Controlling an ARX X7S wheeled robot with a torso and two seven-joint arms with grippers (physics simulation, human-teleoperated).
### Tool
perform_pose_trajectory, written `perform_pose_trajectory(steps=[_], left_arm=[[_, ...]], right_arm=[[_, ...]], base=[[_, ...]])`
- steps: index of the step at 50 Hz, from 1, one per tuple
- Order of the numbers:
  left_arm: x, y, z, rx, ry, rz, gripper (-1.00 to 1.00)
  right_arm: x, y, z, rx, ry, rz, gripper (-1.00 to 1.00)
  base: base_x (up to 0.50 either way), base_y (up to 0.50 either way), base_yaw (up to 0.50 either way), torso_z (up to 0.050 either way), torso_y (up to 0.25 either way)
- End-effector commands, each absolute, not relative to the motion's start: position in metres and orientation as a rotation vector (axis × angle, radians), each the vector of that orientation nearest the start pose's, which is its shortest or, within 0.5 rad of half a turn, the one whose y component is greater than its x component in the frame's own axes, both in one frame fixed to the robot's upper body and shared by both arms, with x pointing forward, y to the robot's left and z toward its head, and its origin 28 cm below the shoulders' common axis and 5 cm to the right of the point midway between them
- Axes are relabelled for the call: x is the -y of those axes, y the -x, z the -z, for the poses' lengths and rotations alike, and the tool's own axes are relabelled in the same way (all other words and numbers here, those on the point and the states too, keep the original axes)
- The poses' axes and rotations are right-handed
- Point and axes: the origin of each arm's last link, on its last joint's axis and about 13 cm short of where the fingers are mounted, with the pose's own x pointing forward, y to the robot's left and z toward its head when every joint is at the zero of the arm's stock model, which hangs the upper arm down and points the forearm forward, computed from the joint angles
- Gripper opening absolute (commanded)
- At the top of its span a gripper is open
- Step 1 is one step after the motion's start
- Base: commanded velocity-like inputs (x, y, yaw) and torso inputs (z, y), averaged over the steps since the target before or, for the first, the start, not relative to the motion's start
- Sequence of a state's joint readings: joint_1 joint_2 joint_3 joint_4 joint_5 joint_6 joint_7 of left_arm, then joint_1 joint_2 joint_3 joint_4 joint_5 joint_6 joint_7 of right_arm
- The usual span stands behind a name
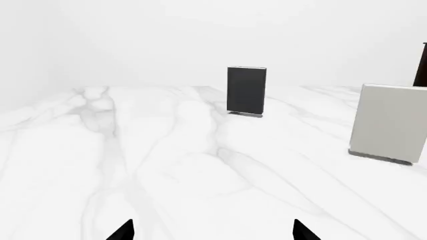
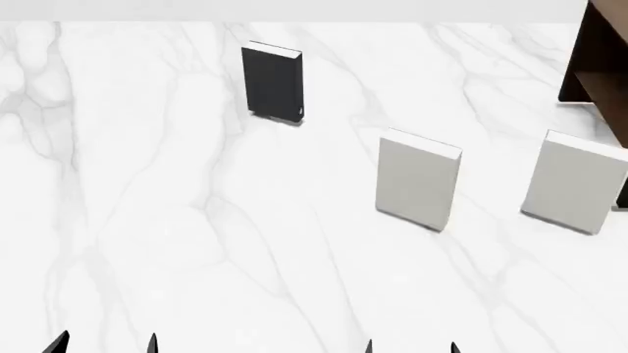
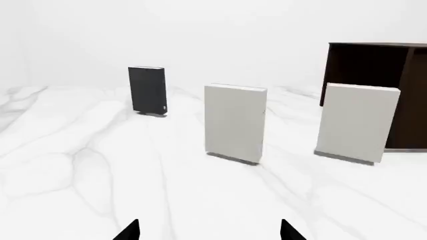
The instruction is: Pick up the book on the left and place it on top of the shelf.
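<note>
The book (image 2: 273,81) stood upright at eleven o'clock on the marble table (image 2: 147,220), untouched, far from the shelf (image 2: 601,66) at two; your left gripper (image 2: 105,344) and right gripper (image 2: 410,347) hung released, presumably ready to reach

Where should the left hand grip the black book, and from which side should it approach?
The black book stands upright, apart from both grey books. Probably best: the left hand approaches from above and closes across its thin upper part, one finger on each cover.
</note>
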State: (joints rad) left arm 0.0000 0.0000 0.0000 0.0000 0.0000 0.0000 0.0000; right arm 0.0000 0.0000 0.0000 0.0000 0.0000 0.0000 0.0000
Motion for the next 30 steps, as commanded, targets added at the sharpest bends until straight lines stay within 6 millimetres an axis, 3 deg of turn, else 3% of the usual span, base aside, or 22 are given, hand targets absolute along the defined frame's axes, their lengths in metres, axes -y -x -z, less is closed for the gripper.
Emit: perform_pose_trajectory(steps=[1, 26, 30], left_arm=[[-0.2054, -0.2111, -0.0122, 0.001, -0.013, -0.005, 1.0], [-0.2043, -0.2097, -0.0122, -0.004, 0.004, 0.026, 1.0], [-0.2042, -0.2094, -0.0122, -0.004, 0.007, 0.028, 1.0]], right_arm=[[0.0961, -0.2102, -0.0099, 0.001, 0.002, 0.005, 1.0], [0.0958, -0.208, -0.0145, 0.003, -0.009, -0.011, 1.0], [0.096, -0.2084, -0.0123, -0.009, -0.018, -0.014, 1.0]], base=[[0.0, 0.0, 0.0, 0.0, 0.0], [0.0, 0.0, 0.0, 0.0, 0.0], [0.0, -0.46, 0.0, 0.0, 0.0]])
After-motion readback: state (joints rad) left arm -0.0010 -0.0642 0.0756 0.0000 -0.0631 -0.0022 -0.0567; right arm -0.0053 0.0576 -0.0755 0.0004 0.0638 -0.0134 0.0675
